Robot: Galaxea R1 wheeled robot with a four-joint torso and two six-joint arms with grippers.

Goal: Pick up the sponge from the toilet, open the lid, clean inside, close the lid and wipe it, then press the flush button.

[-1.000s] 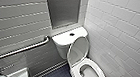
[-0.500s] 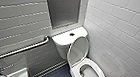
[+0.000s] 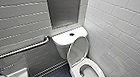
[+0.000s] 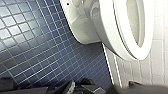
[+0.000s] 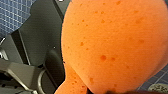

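The white toilet [image 3: 75, 76] stands in the corner with its lid [image 3: 77, 50] raised against the tank [image 3: 63, 39] and the seat down. The dark round flush button [image 3: 72, 34] sits in the middle of the tank top. In the right wrist view the orange sponge [image 5: 112, 42] looms large, pinched at one end where my right gripper [image 5: 82, 90] is shut on it. In the left wrist view the toilet's bowl [image 4: 82, 27] and seat rim [image 4: 117, 37] hang over blue floor tiles. My left gripper [image 4: 75, 88] holds nothing.
A metal grab bar [image 3: 17, 51] runs along the grey tiled wall on the left. A white sink edge [image 3: 19, 75] is at the lower left. White wall tiles [image 3: 126, 35] close in tightly on the toilet's right. Dark blue floor tiles [image 3: 57, 76] lie between sink and toilet.
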